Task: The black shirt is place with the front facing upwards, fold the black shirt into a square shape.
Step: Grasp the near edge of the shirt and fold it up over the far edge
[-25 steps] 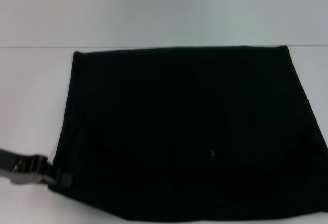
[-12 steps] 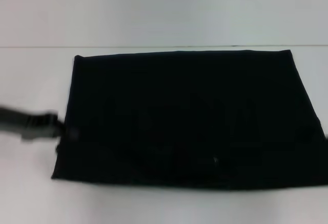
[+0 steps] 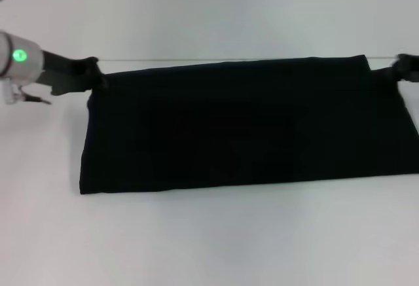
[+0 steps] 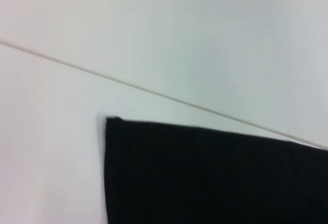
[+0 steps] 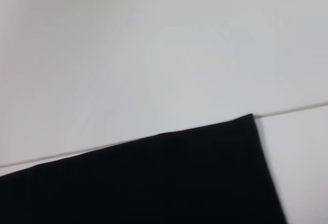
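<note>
1. Head view showed the black shirt [image 3: 242, 125] lying on the white counter [image 3: 209, 240] as a wide, shallow rectangle, its long edges running side to side and its far edge close to the counter's back line.
2. The left tool [image 3: 91, 75] sat at the shirt's far left corner, and the right tool [image 3: 397, 70] at the far right corner. Both touched or overlapped the cloth edge there, but whether either was clamped on the fabric or spread apart could not be told.
3. Left wrist view caught one square corner of the shirt [image 4: 205, 178] flat against the counter [image 4: 51, 147]; right wrist view caught the opposite corner of the shirt [image 5: 169, 178] lying equally flat. Neither showed any fingers.
4. No print or neck label was visible, so the outer face appeared to be plain black cloth.
5. Handling judgement: the shirt looked light, soft and limp, with no stiffness of its own. It would likely sag and drape between two held points and could slide on the smooth counter.
6. Best hold, as I judge it: pinch the layered corners, one per tool, so all layers travel together. A grip taken mid-edge would probably let the ends droop and skew the fold.
7. The shape was still wider than deep, so a side-to-side fold seemed needed for a square.
</note>
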{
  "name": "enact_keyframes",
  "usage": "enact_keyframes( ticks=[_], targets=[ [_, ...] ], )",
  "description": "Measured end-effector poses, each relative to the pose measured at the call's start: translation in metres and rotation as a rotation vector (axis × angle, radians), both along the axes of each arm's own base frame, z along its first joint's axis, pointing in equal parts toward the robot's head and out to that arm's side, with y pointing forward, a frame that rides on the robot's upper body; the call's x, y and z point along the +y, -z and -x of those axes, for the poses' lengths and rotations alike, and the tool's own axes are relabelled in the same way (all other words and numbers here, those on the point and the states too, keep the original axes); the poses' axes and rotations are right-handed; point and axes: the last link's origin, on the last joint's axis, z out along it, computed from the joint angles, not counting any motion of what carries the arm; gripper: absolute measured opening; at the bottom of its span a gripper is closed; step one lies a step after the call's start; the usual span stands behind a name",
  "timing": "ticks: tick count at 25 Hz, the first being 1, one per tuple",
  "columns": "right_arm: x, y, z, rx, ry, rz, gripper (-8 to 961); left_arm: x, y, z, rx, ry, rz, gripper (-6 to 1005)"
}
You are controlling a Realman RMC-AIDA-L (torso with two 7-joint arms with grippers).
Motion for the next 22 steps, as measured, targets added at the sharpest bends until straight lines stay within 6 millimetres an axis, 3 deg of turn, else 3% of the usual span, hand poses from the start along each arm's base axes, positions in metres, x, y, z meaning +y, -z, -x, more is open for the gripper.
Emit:
enact_keyframes(
  ticks=[5, 15, 22],
  targets=[
    [0.015, 0.024, 0.011, -0.070, -0.037, -0.075, 57, 0.014, 0.018, -0.008, 0.077, 0.030, -0.073, 2],
    [0.022, 0.013, 0.007, -0.084, -0.028, -0.187, 74, 0.031, 0.005, -0.017, 0.100, 0.061, -0.201, 3],
    [0.031, 0.008, 0.017, -0.104, -0.054, -0.220, 92, 0.043, 0.002, -0.030, 0.120, 0.095, -0.241, 3]
  ],
)
